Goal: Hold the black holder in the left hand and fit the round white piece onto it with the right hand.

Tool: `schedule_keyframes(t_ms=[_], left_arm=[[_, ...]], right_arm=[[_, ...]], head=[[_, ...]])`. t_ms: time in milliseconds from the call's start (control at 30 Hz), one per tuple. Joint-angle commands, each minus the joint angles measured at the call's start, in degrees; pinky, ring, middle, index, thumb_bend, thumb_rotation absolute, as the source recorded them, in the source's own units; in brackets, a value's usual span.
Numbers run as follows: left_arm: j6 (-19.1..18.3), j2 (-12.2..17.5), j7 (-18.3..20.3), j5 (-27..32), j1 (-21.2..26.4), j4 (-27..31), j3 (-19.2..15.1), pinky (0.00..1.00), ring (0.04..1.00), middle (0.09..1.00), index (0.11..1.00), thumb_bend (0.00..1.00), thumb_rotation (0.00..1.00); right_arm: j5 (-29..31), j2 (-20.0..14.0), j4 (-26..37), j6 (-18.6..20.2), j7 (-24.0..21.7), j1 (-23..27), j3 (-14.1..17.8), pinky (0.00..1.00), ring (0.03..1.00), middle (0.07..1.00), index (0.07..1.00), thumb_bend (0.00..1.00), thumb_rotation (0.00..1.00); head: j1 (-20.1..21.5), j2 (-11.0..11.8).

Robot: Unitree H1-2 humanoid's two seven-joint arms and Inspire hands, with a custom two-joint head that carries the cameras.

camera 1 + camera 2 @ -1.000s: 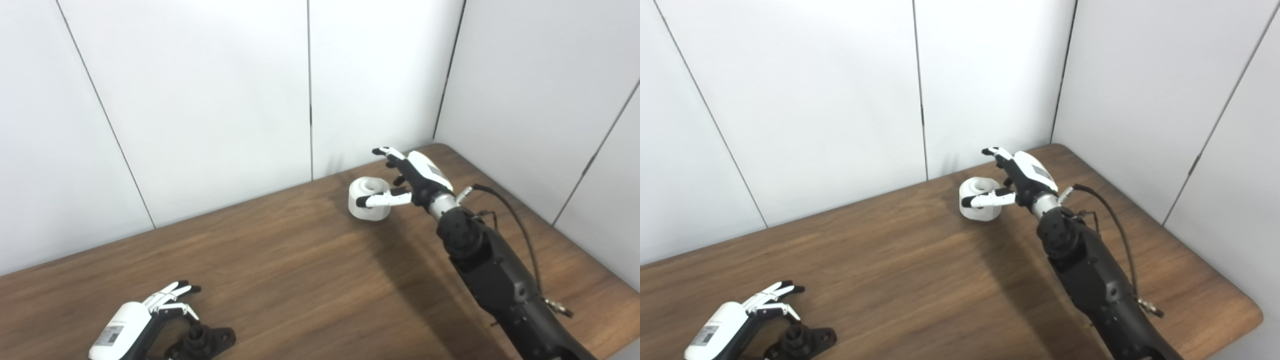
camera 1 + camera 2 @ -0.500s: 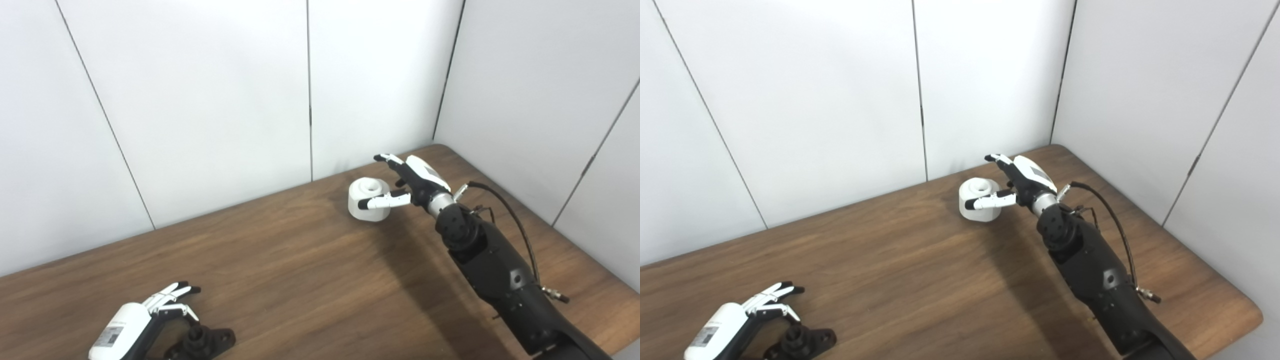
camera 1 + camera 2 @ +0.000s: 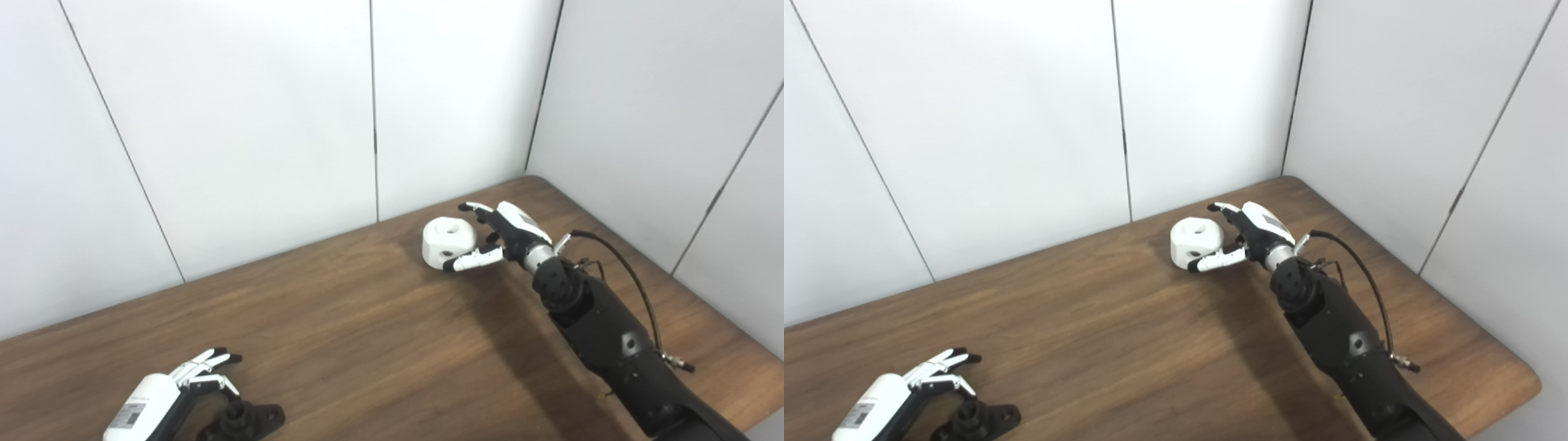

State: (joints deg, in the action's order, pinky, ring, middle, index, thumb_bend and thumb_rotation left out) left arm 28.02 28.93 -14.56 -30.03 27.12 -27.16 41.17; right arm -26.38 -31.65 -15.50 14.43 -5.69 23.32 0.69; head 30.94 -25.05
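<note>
Reaching toward the far right corner of the desk (image 3: 367, 318), the right robot hand (image 3: 499, 236) cups the round white piece (image 3: 449, 243), fingers spread around it, not yet clamped. It now sits lower and closer than a second ago, and the piece sits upright. Next, I'd judge, it must close and lift. The left robot hand (image 3: 184, 386), open, waits beside the black holder (image 3: 245, 421) at the near left edge.
</note>
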Motion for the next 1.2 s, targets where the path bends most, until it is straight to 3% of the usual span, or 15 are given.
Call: schedule_keyframes(t_ms=[0, 367, 1167], left_arm=[[-1.1, 2.6, 4.0, -3.0, -5.8, -3.2, 1.9, 0.89, 0.914, 0.860, 0.485, 0.52, 0.05], [-1.1, 2.6, 6.2, -3.1, -6.8, -0.9, -0.2, 0.88, 0.900, 0.846, 0.485, 0.52, 0.05], [-1.3, 1.1, 11.5, -4.8, -9.2, 2.9, -5.4, 0.89, 0.900, 0.845, 0.485, 0.52, 0.05]], right_arm=[[0.1, -1.8, 0.5, -2.3, 1.6, 2.7, 0.1, 0.72, 0.904, 0.949, 0.892, 0.95, 0.43], [0.0, -1.1, -2.6, -3.1, 1.5, 3.5, -1.5, 0.70, 0.892, 0.943, 0.839, 0.92, 0.39], [1.1, 0.7, -5.5, -3.7, 3.5, 4.5, -3.3, 0.71, 0.899, 0.942, 0.819, 0.89, 0.39]], head=[[0.0, -0.2], [-0.5, -0.7], [-2.1, -1.5]])
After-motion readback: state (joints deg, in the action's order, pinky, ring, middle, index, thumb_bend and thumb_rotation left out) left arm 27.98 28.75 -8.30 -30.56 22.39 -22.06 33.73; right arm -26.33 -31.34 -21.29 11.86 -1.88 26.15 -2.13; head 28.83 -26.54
